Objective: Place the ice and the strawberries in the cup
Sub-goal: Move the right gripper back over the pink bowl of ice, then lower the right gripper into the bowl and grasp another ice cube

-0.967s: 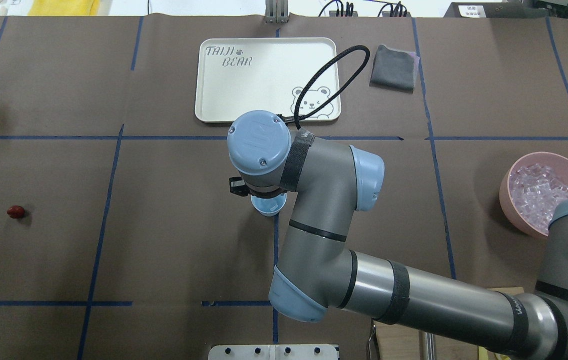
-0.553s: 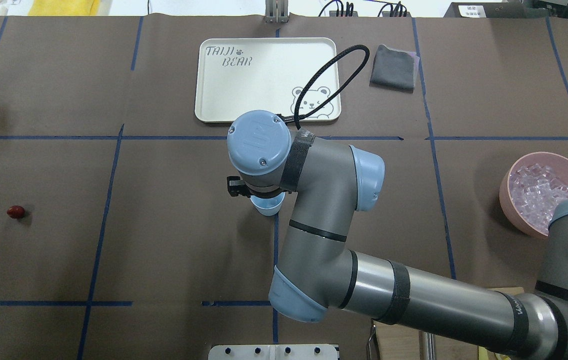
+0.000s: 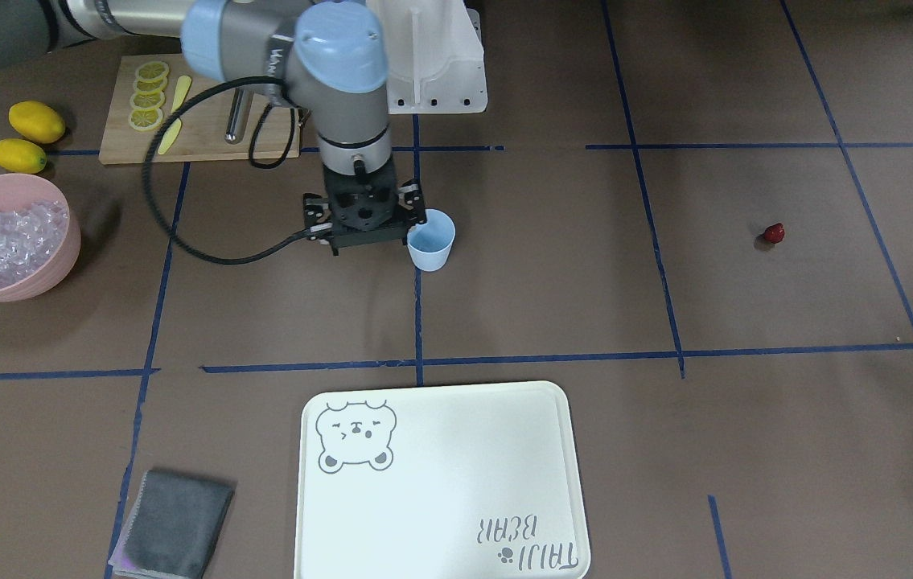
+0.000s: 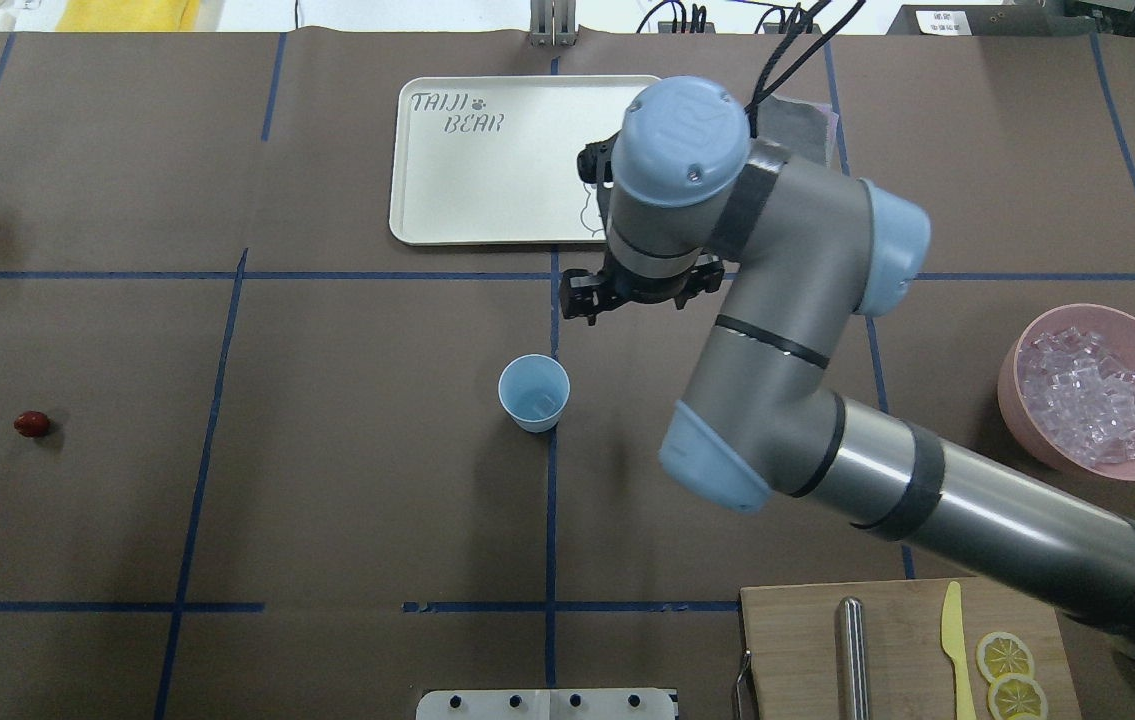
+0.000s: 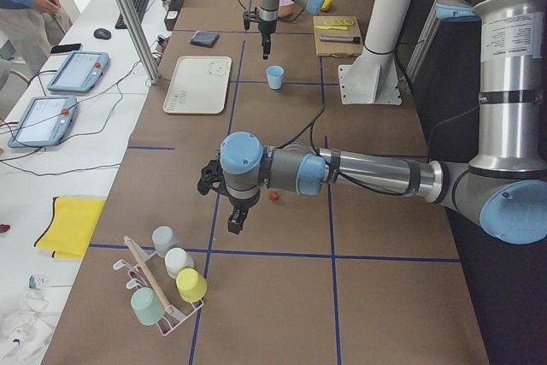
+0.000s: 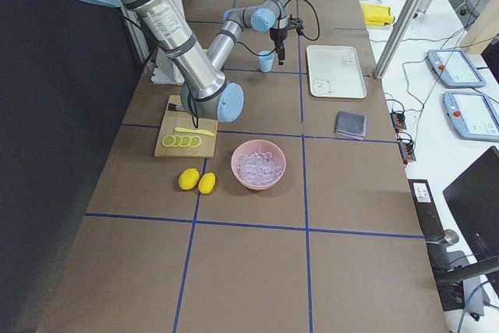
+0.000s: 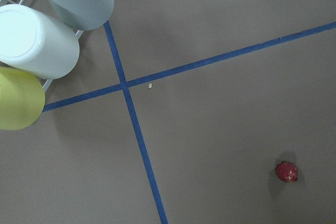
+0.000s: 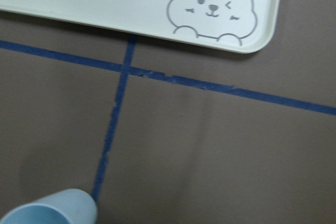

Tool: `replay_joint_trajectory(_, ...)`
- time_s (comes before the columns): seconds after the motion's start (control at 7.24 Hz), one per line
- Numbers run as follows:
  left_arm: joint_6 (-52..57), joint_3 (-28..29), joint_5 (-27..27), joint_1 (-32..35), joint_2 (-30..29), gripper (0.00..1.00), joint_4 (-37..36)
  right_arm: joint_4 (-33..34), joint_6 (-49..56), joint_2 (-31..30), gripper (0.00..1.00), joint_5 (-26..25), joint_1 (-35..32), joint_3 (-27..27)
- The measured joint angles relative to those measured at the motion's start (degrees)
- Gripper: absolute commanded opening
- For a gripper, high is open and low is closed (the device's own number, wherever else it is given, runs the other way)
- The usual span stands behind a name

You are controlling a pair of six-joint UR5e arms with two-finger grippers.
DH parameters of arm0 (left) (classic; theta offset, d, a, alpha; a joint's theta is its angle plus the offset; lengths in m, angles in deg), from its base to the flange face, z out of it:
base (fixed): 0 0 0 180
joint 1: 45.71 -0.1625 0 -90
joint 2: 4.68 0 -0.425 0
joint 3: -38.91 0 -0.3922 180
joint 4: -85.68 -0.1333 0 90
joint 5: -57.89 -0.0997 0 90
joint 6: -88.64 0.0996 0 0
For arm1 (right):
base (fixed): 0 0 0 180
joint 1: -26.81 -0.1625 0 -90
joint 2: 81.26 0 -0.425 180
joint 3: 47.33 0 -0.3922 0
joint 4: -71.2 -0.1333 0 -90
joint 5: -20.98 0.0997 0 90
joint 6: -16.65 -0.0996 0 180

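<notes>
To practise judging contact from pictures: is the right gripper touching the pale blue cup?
Apart. The overhead view shows bare table between the right gripper and the cup; in the front-facing view they only seem to overlap.

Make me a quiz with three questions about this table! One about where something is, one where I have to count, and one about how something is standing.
1. Where is the strawberry?
A. in a pink bowl
B. on the bare table
C. on a white tray

2. How many whole lemons are there?
A. two
B. four
C. none

3. How is the blue cup placed?
A. upside down
B. lying on its side
C. standing upright

Answers:
1 is B, because it lies alone on the brown table.
2 is A, because two yellow ones sit side by side.
3 is C, because its open mouth faces up.
</notes>
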Motion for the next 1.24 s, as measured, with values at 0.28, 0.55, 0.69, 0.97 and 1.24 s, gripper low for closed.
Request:
replay_joint_trajectory(0.28,0.0,-0.1,0.0,0.0,0.1,1.00,0.0,0.0,13.2,-10.6,1.00,6.2,-7.9,-7.5)
replay_joint_trajectory(0.55,0.0,-0.3,0.0,0.0,0.0,1.00,0.0,-0.3,26.3,-21.1,1.00,10.4,-15.6,-12.5)
replay_joint_trajectory(0.69,0.0,-0.3,0.0,0.0,0.0,1.00,0.0,-0.4,33.1,-25.9,1.00,12.9,-19.7,-13.9)
replay_joint_trajectory(0.97,0.0,-0.4,0.0,0.0,0.0,1.00,0.0,-1.7,43.4,-34.2,1.00,16.8,-25.4,-14.8)
replay_joint_trajectory(1.24,0.0,-0.4,0.0,0.0,0.0,1.00,0.0,-9.7,44.7,-41.0,1.00,17.8,-26.5,-14.0)
